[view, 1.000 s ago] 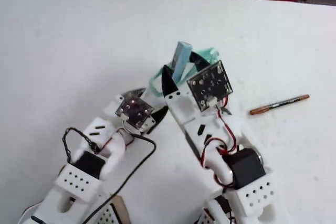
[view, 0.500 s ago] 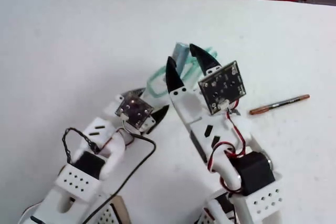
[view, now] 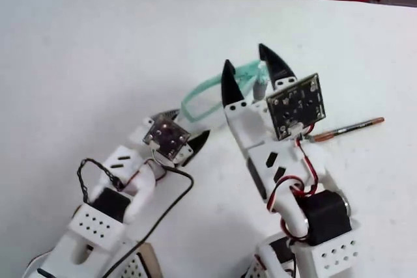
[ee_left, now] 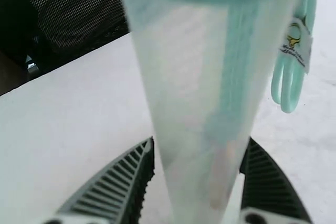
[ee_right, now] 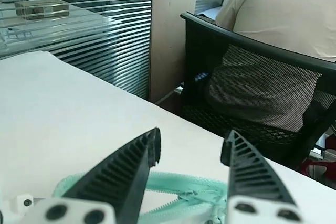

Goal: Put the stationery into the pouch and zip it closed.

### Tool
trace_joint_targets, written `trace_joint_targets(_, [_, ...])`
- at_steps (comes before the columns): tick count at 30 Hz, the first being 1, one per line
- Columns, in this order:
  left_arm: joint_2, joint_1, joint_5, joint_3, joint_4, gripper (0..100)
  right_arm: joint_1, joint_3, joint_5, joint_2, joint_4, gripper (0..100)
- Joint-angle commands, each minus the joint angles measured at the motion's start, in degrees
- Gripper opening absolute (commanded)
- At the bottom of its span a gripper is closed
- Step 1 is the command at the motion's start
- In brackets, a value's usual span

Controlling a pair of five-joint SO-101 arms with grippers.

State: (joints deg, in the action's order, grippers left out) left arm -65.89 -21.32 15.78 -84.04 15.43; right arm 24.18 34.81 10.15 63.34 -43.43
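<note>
Two sets of jaws, two different jobs. Got the left jaws clamped shut on the near end of the pouch [view: 207, 99], squeezing that clear, teal-edged sleeve from both sides low over the bench [view: 85, 50]. Got the right jaws spread wide with nothing between them, hovering just above the pouch's far end. Can make out the teal zipper tape [ee_right: 178, 181] right under those open jaws in the right wrist view. Also a teal tab [ee_left: 289, 87] dangling off the far end in the left wrist one. No telling about the pouch's contents from here, or about the state of the zip.

Further out: a brown pen [view: 346, 128] lying flat on the bench beside the right arm, clearly apart from the pouch.

Reads as the loading step rather than the zipping one, going by that pen left outside.

Next move probably calls for:
- swinging the right jaws over to the pen
- dropping down on its middle and pinching across the thin barrel
- carrying it back and feeding it end-first into the pouch mouth

Needs the left jaws gripping firm the whole time to stop the pouch sliding or folding. Worth watching too: thin round pen on a smooth bench, so easy to roll out of a sloppy pinch.
</note>
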Motion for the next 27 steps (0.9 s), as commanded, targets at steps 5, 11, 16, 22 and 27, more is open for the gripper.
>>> trace_joint_targets(5, [0.0, 0.1, 0.5, 0.2, 0.1, 27, -1.3, -2.5, -0.6, 0.0, -0.5, 19.0])
trace_joint_targets(11, [-0.2, 0.5, 0.3, 0.2, 0.1, 27, -11.6, -2.3, -5.8, -0.2, -5.8, 19.0])
trace_joint_targets(16, [-0.2, 3.5, -0.1, 0.7, -0.2, 27, -23.8, -1.6, -14.6, -3.4, -13.2, 19.3])
trace_joint_targets(22, [-0.2, 7.5, -5.5, 1.8, 0.4, 27, -24.7, 7.6, -15.1, -14.2, -9.3, 19.3])
trace_joint_targets(27, [0.0, 5.9, -5.6, 1.1, -0.2, 27, -28.3, 13.4, -15.3, -22.0, 2.5, 19.3])
